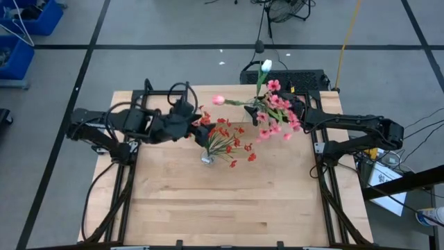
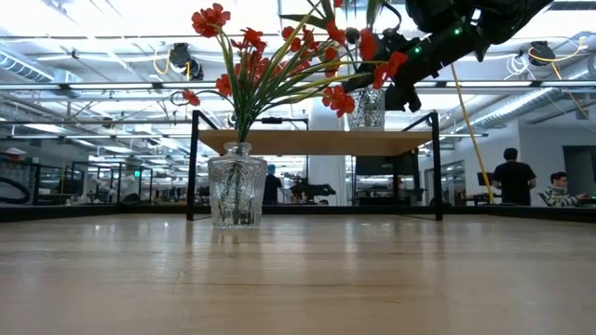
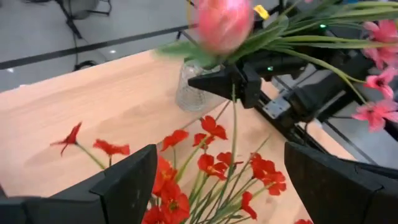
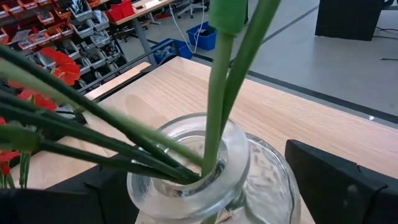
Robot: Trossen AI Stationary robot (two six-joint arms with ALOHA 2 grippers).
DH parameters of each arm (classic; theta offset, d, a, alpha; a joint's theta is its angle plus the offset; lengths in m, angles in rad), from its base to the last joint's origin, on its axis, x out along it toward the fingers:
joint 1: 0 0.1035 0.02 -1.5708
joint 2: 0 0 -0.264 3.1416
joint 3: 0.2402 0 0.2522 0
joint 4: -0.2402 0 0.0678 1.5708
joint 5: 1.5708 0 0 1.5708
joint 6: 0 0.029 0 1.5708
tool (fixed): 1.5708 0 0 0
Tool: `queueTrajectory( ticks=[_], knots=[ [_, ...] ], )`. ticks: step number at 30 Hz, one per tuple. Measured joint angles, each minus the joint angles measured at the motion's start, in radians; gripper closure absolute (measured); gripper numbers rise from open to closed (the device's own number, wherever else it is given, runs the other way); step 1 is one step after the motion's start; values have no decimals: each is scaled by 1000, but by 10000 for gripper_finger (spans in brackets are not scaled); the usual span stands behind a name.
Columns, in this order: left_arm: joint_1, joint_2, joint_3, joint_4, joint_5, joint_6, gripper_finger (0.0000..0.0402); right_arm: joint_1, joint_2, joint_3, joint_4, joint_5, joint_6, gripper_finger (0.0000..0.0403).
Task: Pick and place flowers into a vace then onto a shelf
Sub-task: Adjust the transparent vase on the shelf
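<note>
A clear glass vase stands by its base on the tabletop and holds a spray of red flowers. My left gripper hangs open just left of and above the blossoms, touching nothing. A second glass vase holds pink flowers, a white tulip and a pink tulip. It sits at the top of the shelf. My right gripper is open around it. My right gripper surrounds the second vase's body just below the neck, one finger on each side. It comes about level from the table's right. The vase is upright. Its base rests on the shelf board.
The shelf stands on thin black legs along the table's far part, behind the red-flower vase. The near half of the tabletop is bare wood. People are in the room far behind the table.
</note>
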Motion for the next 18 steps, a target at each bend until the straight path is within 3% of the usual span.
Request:
queueTrajectory(
  ticks=[18],
  knots=[
    [-101,0,-136,7,-58,-244,50,0,-2,0,-6,5,-11,49]
  ],
)
